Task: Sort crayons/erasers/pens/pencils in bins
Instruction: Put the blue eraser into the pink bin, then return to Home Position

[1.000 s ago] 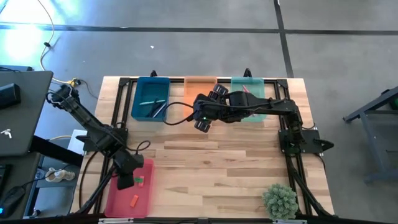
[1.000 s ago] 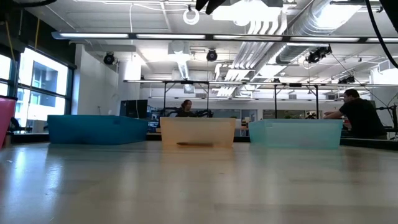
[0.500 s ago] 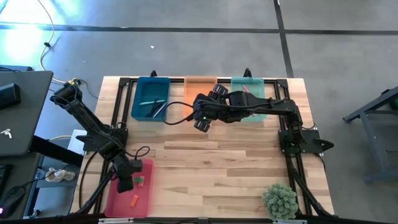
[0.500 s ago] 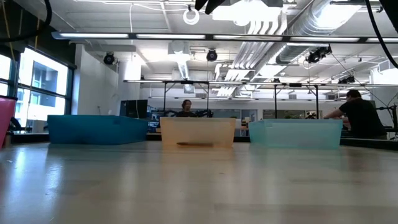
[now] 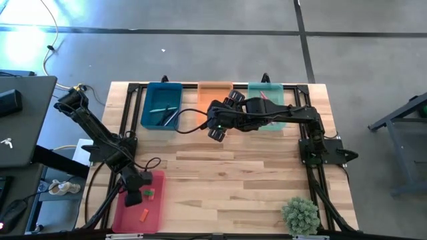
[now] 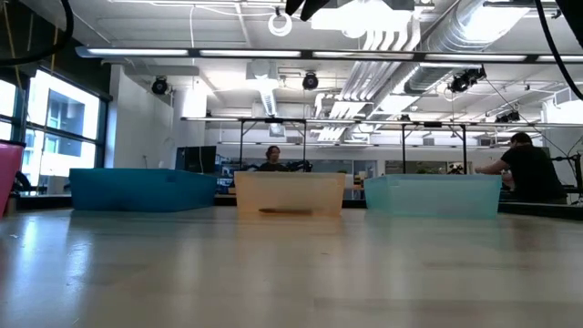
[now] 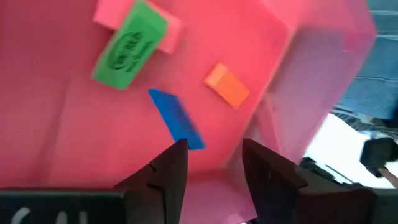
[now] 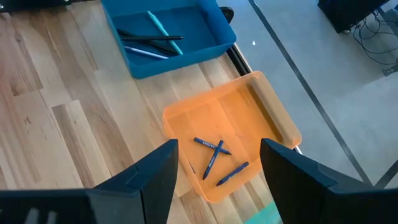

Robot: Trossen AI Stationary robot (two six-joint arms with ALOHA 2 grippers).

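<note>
My left gripper hangs open over the pink-red bin at the table's near left. In the left wrist view its fingers stand apart above the bin floor. On that floor lie a blue eraser, an orange eraser, and a green eraser on top of a pink one. The blue eraser shows just past one fingertip. My right gripper is open with nothing between its fingers, high above the orange bin, which holds dark blue sticks.
Along the far edge stand the teal-blue bin, holding pens, the orange bin and the mint bin. A green plant sits at the near right corner. Bare wood lies between the bins.
My left gripper has moved a little toward the table's near edge, over the pink-red bin. My right arm has kept still.
</note>
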